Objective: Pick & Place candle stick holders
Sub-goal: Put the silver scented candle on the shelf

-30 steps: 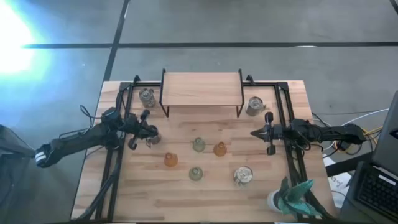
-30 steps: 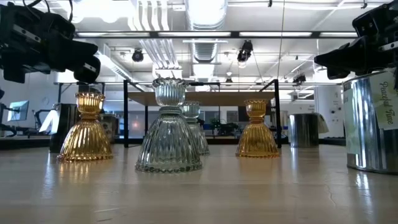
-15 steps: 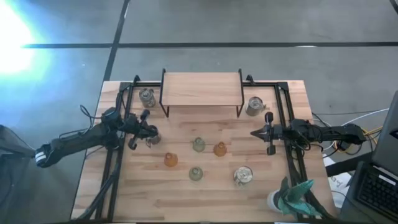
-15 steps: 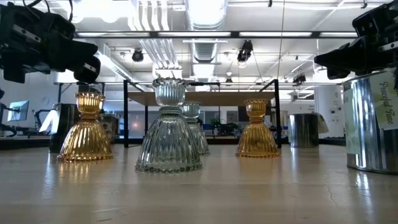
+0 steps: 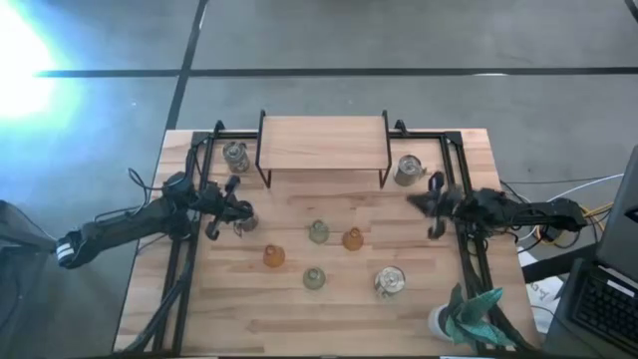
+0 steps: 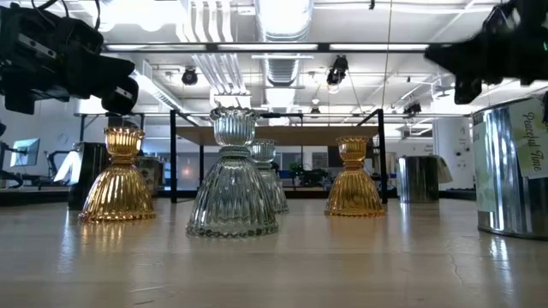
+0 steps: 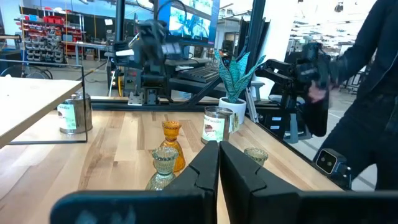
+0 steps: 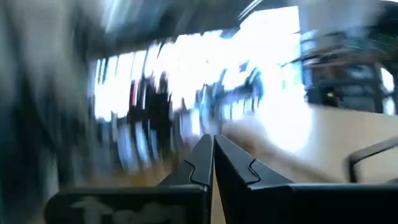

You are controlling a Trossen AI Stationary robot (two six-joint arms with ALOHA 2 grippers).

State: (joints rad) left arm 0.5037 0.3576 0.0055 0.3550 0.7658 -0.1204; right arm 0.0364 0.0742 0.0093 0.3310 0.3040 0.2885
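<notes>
Two clear green glass holders (image 5: pixel 318 232) (image 5: pixel 314 279) and two amber ones (image 5: pixel 352 239) (image 5: pixel 273 256) stand upright on their wide bases mid-table. Silvery cups stand at the far left (image 5: pixel 235 155), far right (image 5: pixel 408 170) and near right (image 5: pixel 389 282). A fourth cup (image 5: pixel 243 222) shows right beside my left gripper (image 5: pixel 237 213), which is shut and empty (image 7: pixel 219 163) and held above the table. My right gripper (image 5: pixel 413 203) is shut and empty (image 8: pixel 213 153), near the far-right cup.
A wooden shelf riser on black legs (image 5: pixel 324 143) stands at the far middle. A white pot with a teal plant (image 5: pixel 464 314) stands at the near right corner. Black frame rails (image 5: pixel 454 189) run along both sides of the table. A person stands beyond the table (image 7: pixel 373 93).
My right gripper has swung quickly toward the table's far edge, nearer the far-right silvery cup, still shut. The holders have stayed where they were.
</notes>
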